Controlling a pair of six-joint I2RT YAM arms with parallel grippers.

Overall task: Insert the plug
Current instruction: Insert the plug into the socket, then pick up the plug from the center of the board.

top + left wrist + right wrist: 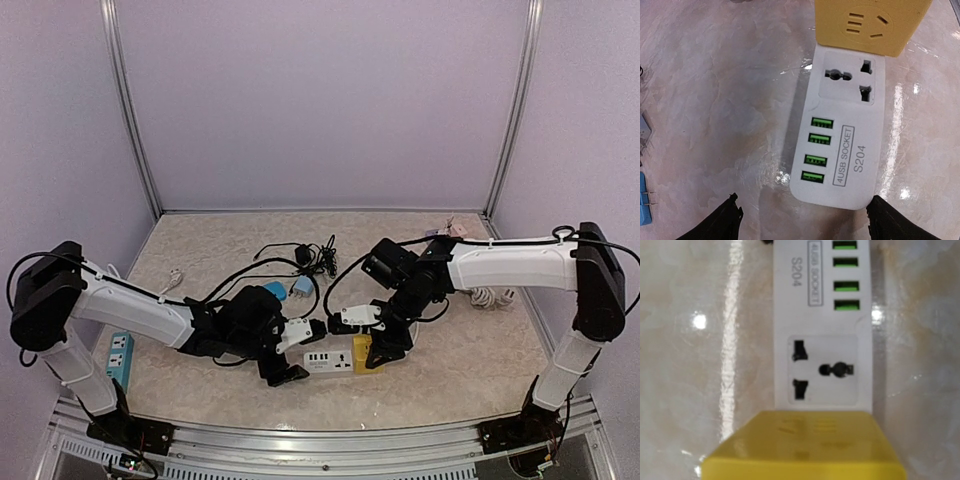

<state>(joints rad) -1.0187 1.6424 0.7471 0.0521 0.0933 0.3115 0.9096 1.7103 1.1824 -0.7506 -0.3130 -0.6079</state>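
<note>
Over the crosswise strip, right tool grips face-up yellow plug; left tool gapes.

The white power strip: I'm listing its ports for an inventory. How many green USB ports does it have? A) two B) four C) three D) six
B: four green USB ports sit in a row on the white power strip, past its socket on the side away from the yellow adapter.

White socket strip lying flat, universal outlet uncovered, four green ports, yellow cube adapter overlapping its end.
</note>
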